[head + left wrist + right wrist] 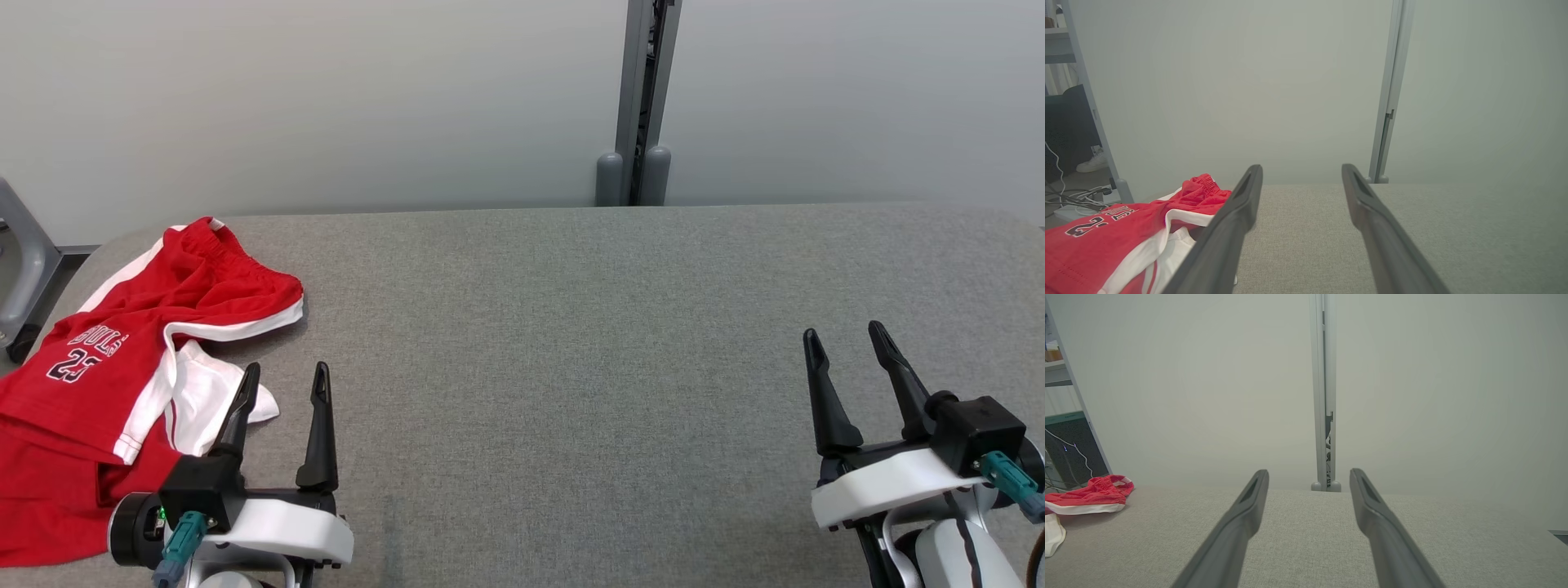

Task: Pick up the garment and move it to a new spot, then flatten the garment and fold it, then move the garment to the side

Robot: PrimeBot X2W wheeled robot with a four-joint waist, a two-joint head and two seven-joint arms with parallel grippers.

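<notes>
1. The garment (98,359), red shorts with white trim and a printed number, lies crumpled on the left part of the grey surface (571,327) and runs off the head view's left edge.
2. The left gripper (286,371) hovers just beside it with its jaws wide apart and empty. A white flap of the cloth lies at its left finger; I cannot tell whether they touch. The right gripper (843,332) is well apart from the garment, its jaws also spread and holding nothing.
3. It looks light, soft and limp. It probably sags from any single hold, and its overlapped layers may come up together or slip apart. The woven surface may drag on the cloth, so lifting seems safer than sliding.
4. The gathered waistband at the far end is the thickest and firmest edge, so it is the best place to pinch. The white-banded hem nearer the left gripper is a second choice, and two separate holds would keep the cloth spread.
5. Its long axis runs diagonally, from the near left towards the far middle. The waistband points away from the robot and the leg ends point towards the near-left edge.
</notes>
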